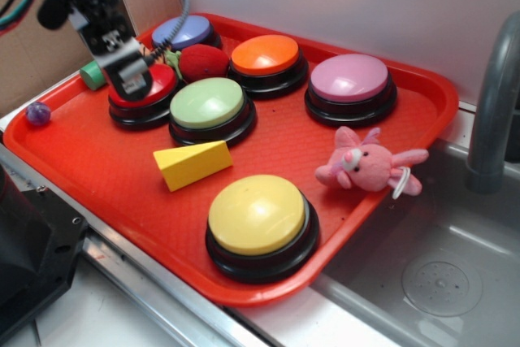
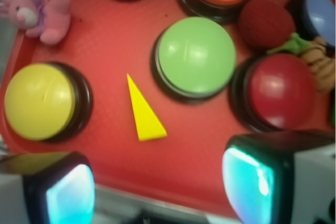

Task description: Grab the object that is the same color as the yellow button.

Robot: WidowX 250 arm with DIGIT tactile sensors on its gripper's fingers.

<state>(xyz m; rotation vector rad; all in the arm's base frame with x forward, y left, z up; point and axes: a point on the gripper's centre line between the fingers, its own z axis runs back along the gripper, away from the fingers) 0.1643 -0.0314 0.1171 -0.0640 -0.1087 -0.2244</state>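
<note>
From where I stood, the job had barely begun. The claw [image 1: 122,71] hung above the red button [image 1: 142,91] near the far left corner of the surface [image 1: 97,168], an orange-red tray, and its two pads [image 2: 68,192] were spread wide with nothing between them. The yellow wedge [image 1: 193,163], the thing to be grabbed, lay flat and untouched toward the middle of the tray, just in front of the light green button [image 1: 208,105] and a little behind the yellow button [image 1: 258,215] that sat at the near edge. In the wrist view the wedge lay ahead of the open pads, closer to the left one, with its narrow tip pointing away from the claw. A pink plush rabbit [image 1: 367,164] sprawled over the right edge, well clear of the wedge. To my eye everything was left to do: bring the claw over the wedge, lower it, close on it and lift.
</note>
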